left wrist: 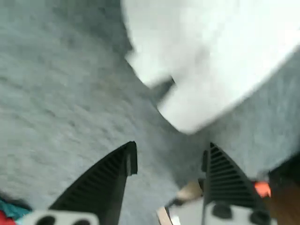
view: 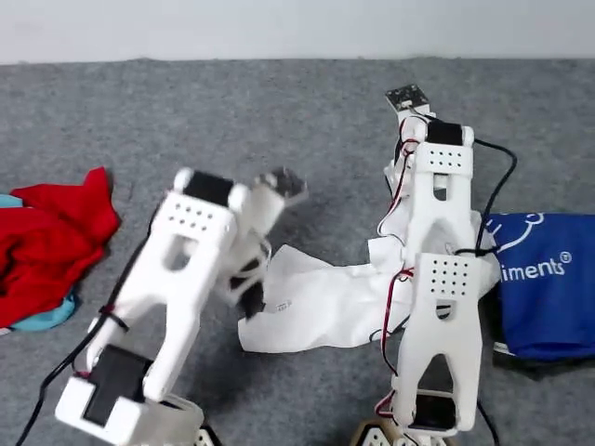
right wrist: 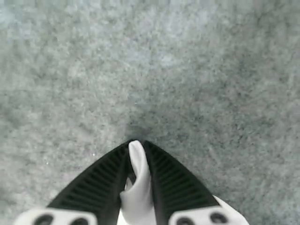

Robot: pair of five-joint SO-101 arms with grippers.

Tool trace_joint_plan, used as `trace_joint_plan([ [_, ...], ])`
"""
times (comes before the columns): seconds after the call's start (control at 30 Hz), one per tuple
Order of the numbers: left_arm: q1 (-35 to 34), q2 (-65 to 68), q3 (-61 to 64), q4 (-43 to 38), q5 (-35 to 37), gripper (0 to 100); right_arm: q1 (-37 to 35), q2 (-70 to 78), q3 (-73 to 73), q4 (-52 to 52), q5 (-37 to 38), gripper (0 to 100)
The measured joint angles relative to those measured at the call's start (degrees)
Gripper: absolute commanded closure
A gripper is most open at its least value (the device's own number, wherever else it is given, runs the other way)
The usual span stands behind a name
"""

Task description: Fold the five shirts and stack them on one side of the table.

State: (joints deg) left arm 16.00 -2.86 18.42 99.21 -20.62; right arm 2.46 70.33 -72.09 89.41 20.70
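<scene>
A crumpled white shirt (view: 325,302) lies on the grey table between the two arms. My left gripper (left wrist: 171,150) hangs open just above the table, with the shirt's edge (left wrist: 211,56) a little ahead of its fingertips and nothing between them. In the high view this gripper (view: 249,288) is at the shirt's left edge. My right gripper (right wrist: 136,145) is shut on a fold of the white shirt (right wrist: 138,173) and points down at bare table. The right arm (view: 437,214) stretches toward the far side, and white cloth rises along it.
A red shirt (view: 51,237) lies bunched on a teal one (view: 46,318) at the left edge. A folded blue shirt (view: 548,279) with white print rests at the right edge on something dark (view: 535,364). The far half of the table (view: 232,111) is bare.
</scene>
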Motion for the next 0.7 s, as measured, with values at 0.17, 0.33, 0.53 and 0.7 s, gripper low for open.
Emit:
trace_joint_plan([
  [0.17,1.0,-0.5,8.4,-6.3,-0.9,78,0.0,1.3,-4.0,3.1,0.2,98.8],
  [0.33,1.8,2.7,8.8,-14.6,-0.9,78,0.0,2.1,-5.6,5.1,0.2,98.8],
  [0.53,2.0,11.3,9.0,-20.3,-0.9,78,0.0,2.1,-5.6,5.2,0.2,98.8],
  [0.7,5.2,16.5,8.2,-21.3,-0.9,90,0.0,2.1,-5.6,5.2,0.2,98.8],
])
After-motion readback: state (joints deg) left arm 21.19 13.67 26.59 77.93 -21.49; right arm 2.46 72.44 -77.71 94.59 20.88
